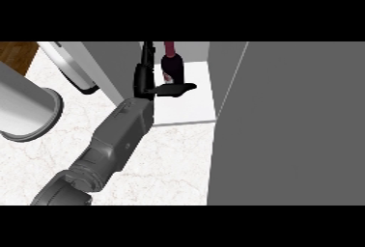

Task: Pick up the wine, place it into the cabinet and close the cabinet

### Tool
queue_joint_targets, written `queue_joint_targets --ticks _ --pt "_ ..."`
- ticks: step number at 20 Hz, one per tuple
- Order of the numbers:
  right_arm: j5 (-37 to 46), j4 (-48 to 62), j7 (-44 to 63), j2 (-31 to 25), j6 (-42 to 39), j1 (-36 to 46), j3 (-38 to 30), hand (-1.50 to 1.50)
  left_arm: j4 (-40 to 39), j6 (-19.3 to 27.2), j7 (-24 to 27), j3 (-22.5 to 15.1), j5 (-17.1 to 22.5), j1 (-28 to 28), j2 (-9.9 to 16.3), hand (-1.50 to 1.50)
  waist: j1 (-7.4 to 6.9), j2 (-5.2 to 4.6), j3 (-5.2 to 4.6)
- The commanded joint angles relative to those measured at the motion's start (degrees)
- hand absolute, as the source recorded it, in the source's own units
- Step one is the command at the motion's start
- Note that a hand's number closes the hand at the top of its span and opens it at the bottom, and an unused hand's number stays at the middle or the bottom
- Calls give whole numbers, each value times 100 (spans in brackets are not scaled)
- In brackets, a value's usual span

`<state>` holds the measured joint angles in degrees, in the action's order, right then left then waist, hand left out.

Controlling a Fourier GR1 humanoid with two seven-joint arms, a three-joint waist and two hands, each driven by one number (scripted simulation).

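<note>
The wine bottle [172,66] is dark with a maroon neck and stands inside the cabinet on its white shelf [189,107], near the back. My left hand [145,77] reaches into the cabinet just left of the bottle. Its fingers are straight and point toward the back, and its thumb [175,89] sticks out to the right in front of the bottle's base. The hand is open and not curled round the bottle. The cabinet's grey door [299,120] stands open and fills the right side of the view. My right hand does not show.
A large grey cylinder [28,111] stands on the marble counter [171,164] at the left. A white and grey curved piece [71,67] leans behind it beside the cabinet's left wall [107,67]. Wooden floor [14,53] shows at the top left.
</note>
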<state>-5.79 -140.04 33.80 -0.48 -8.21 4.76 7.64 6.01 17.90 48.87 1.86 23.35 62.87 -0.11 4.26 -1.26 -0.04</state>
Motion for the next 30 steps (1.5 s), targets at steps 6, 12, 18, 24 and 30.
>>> queue_joint_targets --ticks 6,12,18,24,30 --pt "50 -71 135 45 187 160 125 -150 119 -563 250 -3 451 -526 10 -150 -120 65 -4" --pt "31 -239 194 -15 171 -10 279 -150 391 -550 147 -494 942 -694 10 -150 -47 112 0" --pt "168 -183 320 18 397 142 136 -150 1224 -314 -44 -1300 1418 -1291 11 -150 -204 146 2" --pt "146 -131 242 7 335 24 149 -150 3173 825 -374 -3007 2216 -2402 11 -150 -287 162 3" --pt "-23 -874 298 -113 232 -584 52 -150 4704 1930 -432 -3935 1973 -3249 11 -150 -390 169 6"
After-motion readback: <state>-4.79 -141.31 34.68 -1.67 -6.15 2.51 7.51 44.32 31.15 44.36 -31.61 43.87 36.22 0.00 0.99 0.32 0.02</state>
